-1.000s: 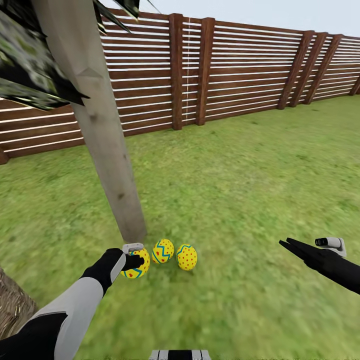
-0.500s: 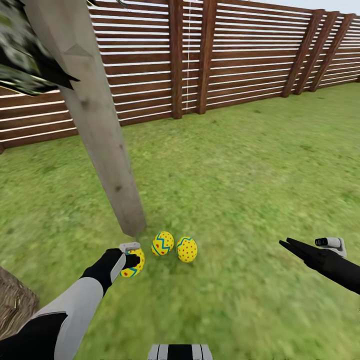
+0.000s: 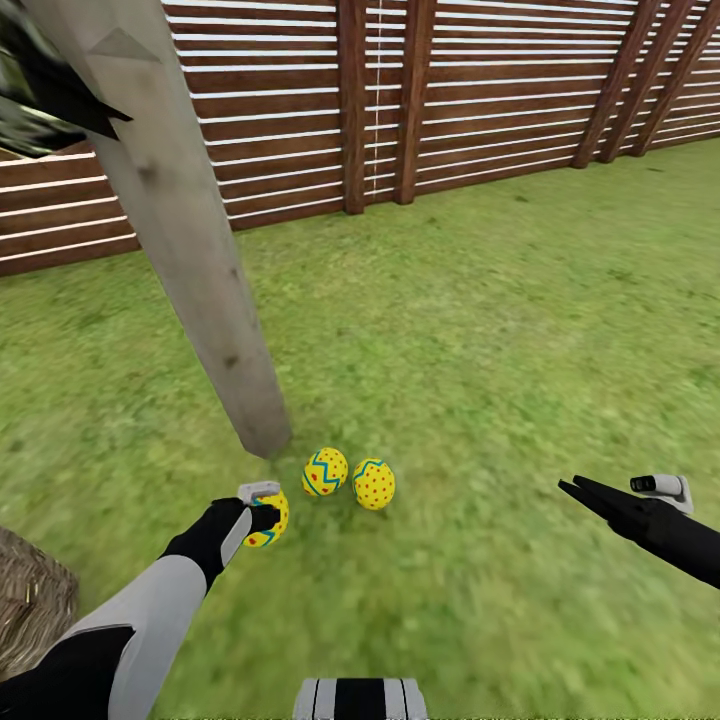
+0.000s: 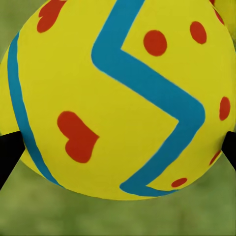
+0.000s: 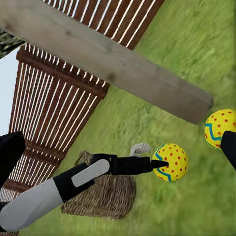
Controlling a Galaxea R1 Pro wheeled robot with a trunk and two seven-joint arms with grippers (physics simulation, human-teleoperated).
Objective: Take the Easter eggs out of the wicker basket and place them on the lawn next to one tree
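The left claw (image 3: 266, 517) grips the third egg (image 3: 267, 519), now lowered toward the lawn (image 3: 480, 350) lower left of centre, beside two eggs (image 3: 349, 478) by the tree (image 3: 190, 250); right claw (image 3: 585, 492) open.

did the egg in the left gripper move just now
Yes: the held egg has drawn back from the tree trunk base, toward the robot.
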